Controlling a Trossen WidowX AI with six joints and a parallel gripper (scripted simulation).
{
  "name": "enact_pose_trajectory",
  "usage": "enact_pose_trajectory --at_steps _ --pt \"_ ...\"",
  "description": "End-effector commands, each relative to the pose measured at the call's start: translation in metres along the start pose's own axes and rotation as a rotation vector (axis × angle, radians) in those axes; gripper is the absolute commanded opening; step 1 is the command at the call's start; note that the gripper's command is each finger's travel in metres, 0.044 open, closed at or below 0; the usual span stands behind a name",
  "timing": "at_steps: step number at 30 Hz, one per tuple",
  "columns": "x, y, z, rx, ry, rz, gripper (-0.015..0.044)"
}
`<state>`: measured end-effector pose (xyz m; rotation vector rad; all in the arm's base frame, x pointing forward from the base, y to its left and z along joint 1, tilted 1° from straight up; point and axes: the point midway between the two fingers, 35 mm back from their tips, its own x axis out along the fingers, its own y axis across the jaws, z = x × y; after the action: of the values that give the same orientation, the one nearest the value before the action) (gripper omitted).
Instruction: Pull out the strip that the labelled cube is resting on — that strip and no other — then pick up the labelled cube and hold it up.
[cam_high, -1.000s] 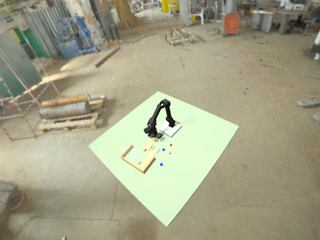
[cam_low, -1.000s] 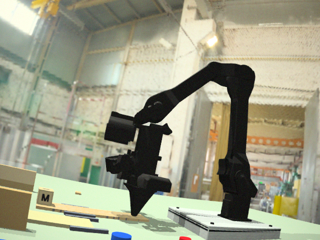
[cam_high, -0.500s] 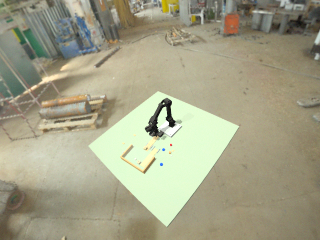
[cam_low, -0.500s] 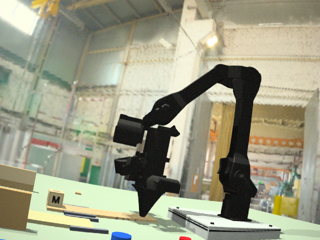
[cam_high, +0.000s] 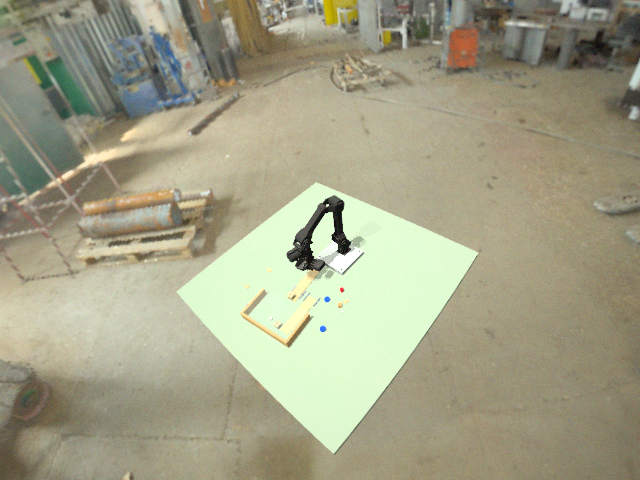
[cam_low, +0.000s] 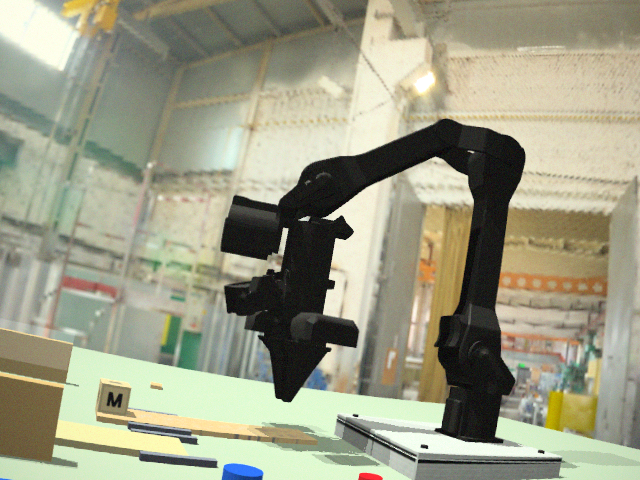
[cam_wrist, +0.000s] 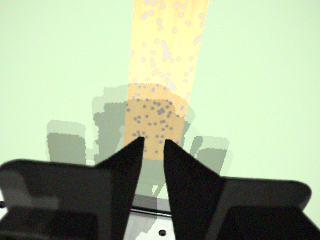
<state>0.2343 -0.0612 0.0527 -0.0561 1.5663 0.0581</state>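
Note:
The labelled cube, pale wood with a black M, rests upright on the far end of a light wooden strip. The strip lies flat, pulled toward the arm's base, with its near end outside the wooden frame. A second, paler strip lies beside it, partly inside the frame. My gripper points down above the near end of the cube's strip. Its fingers are slightly apart with nothing between them. The cube is out of the wrist view.
A wooden frame surrounds the far area, with another small block inside. Dark rails lie near the strips. Blue discs, a red disc and small orange pieces lie to one side.

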Motion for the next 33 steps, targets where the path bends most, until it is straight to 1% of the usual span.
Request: enact_pose_trajectory --at_steps 1,12,33 --pt "-0.002 0.000 0.016 -0.027 -0.004 -0.003 0.0157" --pt "-0.006 0.000 0.057 -0.027 -0.007 -0.003 0.0440" --pt "-0.017 -0.004 0.134 -0.027 -0.014 -0.003 0.0440"
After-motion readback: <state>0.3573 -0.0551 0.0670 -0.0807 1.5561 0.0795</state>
